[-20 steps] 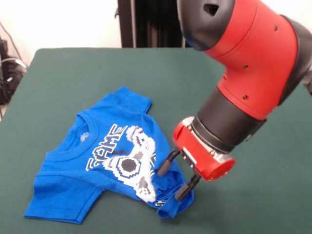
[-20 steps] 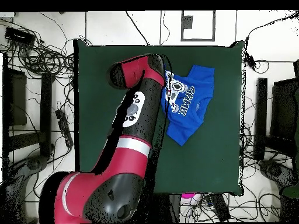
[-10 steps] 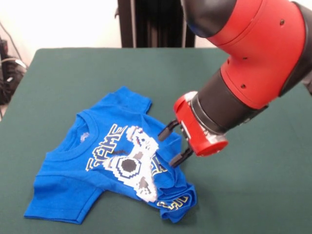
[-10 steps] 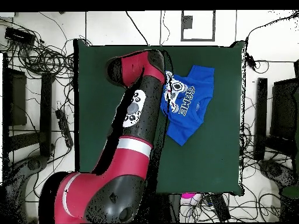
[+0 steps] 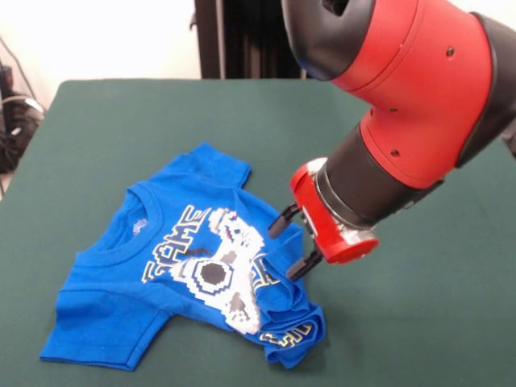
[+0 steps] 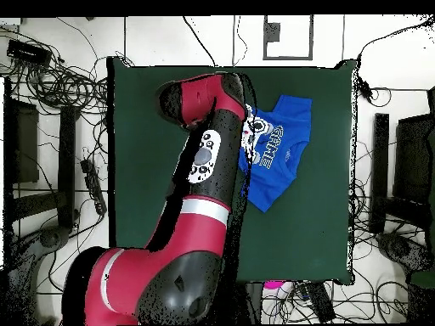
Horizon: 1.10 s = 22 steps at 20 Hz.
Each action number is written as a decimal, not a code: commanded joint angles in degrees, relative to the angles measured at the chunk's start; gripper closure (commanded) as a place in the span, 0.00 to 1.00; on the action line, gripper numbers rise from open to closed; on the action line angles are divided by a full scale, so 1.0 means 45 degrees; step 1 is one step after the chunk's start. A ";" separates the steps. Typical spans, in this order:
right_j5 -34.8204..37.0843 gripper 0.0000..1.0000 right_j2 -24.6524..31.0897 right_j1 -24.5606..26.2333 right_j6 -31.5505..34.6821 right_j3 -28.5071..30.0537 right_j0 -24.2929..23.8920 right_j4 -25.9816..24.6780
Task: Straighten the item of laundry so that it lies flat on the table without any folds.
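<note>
Blue short-sleeved T-shirt (image 5: 173, 266) with pixel game-controller print: lying toward seven o'clock on dark green felt desk (image 5: 121, 121); collar and sleeves spreading flat, hem bunching at five o'clock, flattening unfinished. Red-black gripper (image 5: 292, 244) hovering above bunch, fingers parted, empty.

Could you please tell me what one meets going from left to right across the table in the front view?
Bare green table → blue T-shirt → gripper, open, above the shirt's bunched hem → red arm.

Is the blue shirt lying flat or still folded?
Folded: the T-shirt has its hem bunched, lettering doubled over, beside the open gripper.
</note>
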 commanded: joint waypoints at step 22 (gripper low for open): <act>-0.3030 0.00 0.2780 -0.0200 -0.2366 0.1617 0.0326 -0.0537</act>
